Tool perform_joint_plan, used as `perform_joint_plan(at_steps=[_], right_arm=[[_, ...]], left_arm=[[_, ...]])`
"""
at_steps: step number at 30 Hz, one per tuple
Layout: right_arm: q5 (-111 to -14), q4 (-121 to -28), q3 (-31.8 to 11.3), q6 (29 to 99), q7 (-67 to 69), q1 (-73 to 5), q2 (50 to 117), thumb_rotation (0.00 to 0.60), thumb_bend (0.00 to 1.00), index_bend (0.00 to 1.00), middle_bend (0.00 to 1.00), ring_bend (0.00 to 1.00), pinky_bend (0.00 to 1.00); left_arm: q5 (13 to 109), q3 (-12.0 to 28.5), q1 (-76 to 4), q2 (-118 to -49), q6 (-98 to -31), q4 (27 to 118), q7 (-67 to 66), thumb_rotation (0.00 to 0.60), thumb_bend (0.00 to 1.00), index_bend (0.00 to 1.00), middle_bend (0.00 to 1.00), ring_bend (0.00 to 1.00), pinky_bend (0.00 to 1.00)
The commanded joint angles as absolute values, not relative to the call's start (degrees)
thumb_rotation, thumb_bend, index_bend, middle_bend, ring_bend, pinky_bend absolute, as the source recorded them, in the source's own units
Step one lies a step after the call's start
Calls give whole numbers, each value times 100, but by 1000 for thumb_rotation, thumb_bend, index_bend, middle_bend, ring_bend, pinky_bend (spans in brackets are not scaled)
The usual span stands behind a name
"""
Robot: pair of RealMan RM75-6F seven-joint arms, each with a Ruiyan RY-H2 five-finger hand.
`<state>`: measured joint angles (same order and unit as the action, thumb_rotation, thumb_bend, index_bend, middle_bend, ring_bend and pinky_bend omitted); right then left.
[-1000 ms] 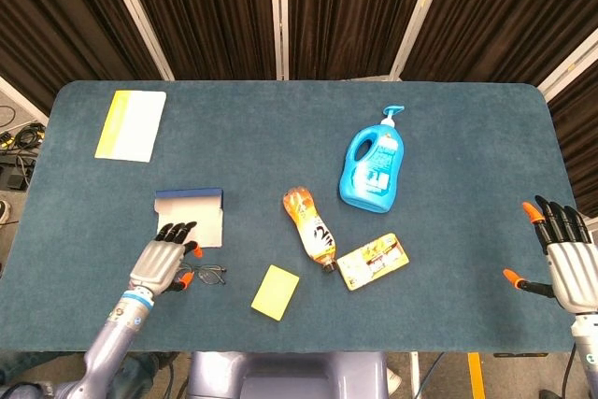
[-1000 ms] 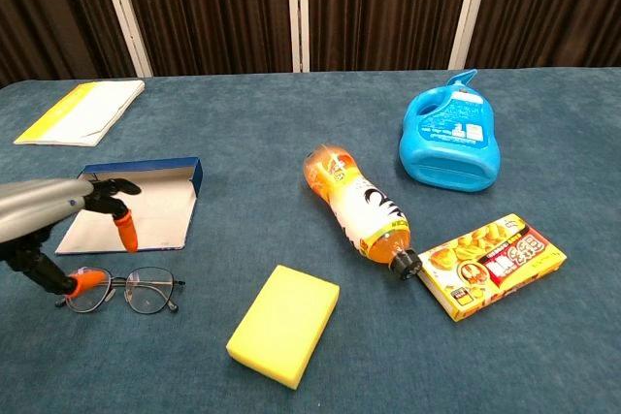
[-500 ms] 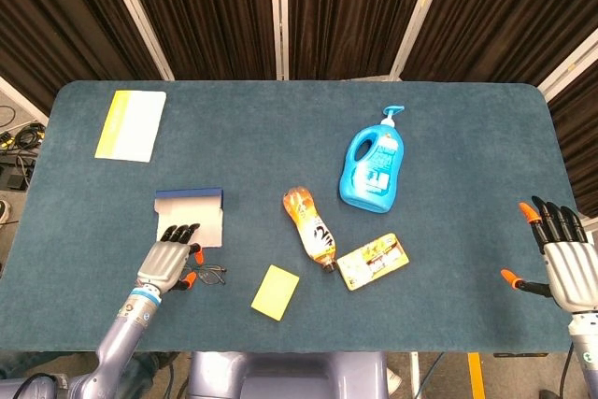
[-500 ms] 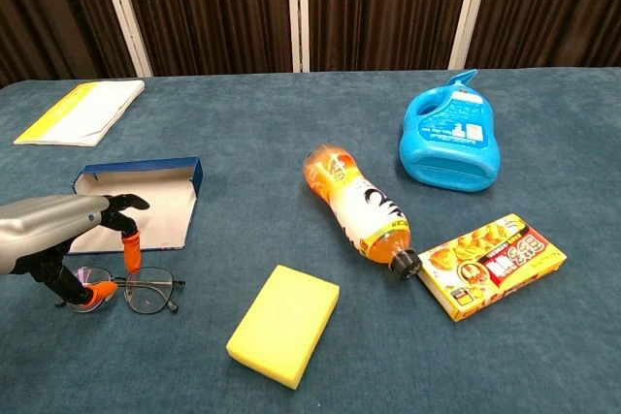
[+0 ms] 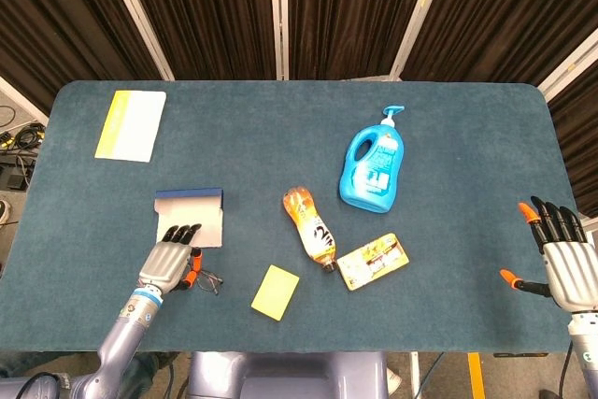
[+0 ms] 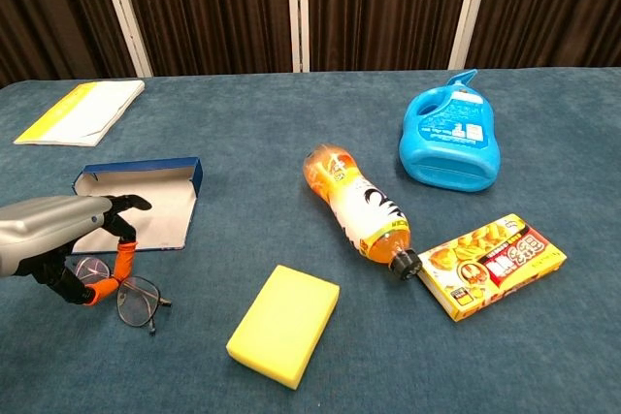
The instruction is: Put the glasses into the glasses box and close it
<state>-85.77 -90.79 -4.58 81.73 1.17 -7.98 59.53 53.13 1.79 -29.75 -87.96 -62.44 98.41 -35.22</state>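
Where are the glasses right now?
Near the table's front left in the chest view, the glasses are pinched by the left robot hand, just in front of the open glasses box.

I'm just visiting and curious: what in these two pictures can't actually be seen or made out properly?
- Glasses: head view, the left hand covers most of them; chest view, the fingers hide the bridge and part of one lens.
- Glasses box: the hand hides its near corner in both views.
- Right hand: missing from the chest view.
- Snack box and bottle: print too small to read.
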Motion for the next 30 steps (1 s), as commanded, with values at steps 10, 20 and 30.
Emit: perform_joint_plan(at_steps=[10,20,30], right_arm=[[-8593,-9091,-443,8170,102,-799,5951,600,0,14,0,0,0],[-8583,-9093,-435,8130,32,-818,5974,600,0,14,0,0,0],[-8480,-9057,-448,8015,-65,-861,6029,600,0,14,0,0,0]], left_arm=[[5526,511,-3068,-8451,-6396,10004,-3158,600,503,629,0,0,0],[4279,1205,-3597,-8211,-5963,9576,-3282,600,504,629,0,0,0],[3727,1336,-3939,-8400,-5517,8703,-3026,600,510,629,0,0,0]])
